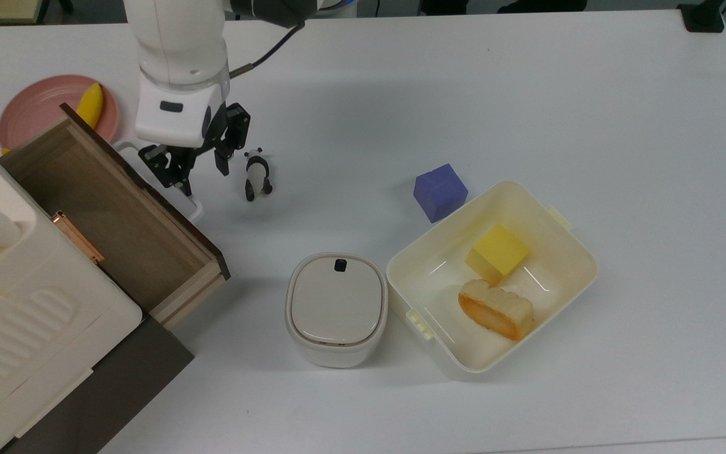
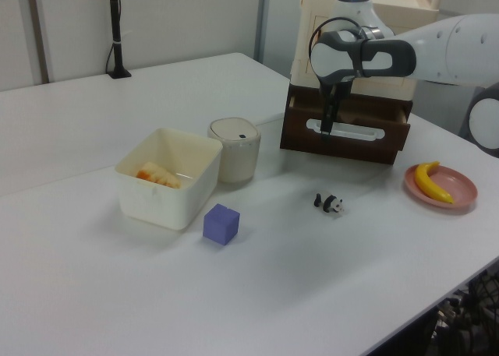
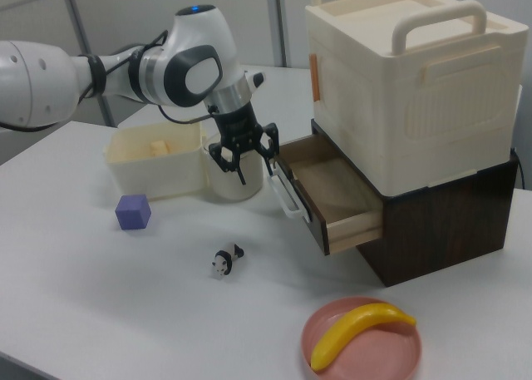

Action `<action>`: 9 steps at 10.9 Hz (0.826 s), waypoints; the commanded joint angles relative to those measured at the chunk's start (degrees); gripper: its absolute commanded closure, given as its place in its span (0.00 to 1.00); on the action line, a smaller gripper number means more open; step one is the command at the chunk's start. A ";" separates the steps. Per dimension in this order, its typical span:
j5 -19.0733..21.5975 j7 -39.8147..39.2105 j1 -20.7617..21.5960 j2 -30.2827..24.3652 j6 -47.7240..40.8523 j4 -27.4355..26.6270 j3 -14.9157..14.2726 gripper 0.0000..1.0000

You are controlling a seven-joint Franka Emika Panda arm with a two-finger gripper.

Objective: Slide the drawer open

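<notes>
Wooden drawer (image 1: 117, 217), dark-fronted with a tan interior, stands pulled out of the dark brown cabinet (image 3: 440, 222) beneath the cream ribbed unit (image 1: 16, 302). Drawer interior visible in the top view holds nothing; its rear part is covered by the cream unit. White loop handle (image 3: 285, 195) projects from the drawer front. The tool (image 1: 198, 165) sits at the handle with its fingers spread; one finger (image 1: 180, 180) is at the loop, and whether it touches cannot be told.

Beyond the drawer front, bare white counter (image 1: 464, 82) extends, interrupted by a panda figurine (image 1: 256, 174) just beside the tool. A lidded cream canister (image 1: 336, 309) stands near the drawer's corner, apart from it. Past the canister, touching or almost touching it, an open cream tub (image 1: 564, 239) contains a yellow block (image 1: 498, 250) and an orange-and-white food piece (image 1: 495, 309). A purple cube (image 1: 440, 192) rests just beside the tub's rim.

Behind the drawer's far side, a pink plate (image 1: 35, 110) carries a banana (image 1: 90, 104); the drawer edge partly hides both in the top view.
</notes>
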 commanded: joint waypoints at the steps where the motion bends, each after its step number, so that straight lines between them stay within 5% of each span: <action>1: 2.53 7.48 1.16 -7.39 -4.56 -2.20 1.08 0.37; 3: 3.61 27.31 1.61 -8.46 -6.08 -2.11 5.02 0.24; 5: 3.17 46.67 1.34 -9.43 -10.37 -0.18 7.67 0.00; 9: 3.34 52.63 0.03 -11.89 -17.85 0.00 9.70 0.00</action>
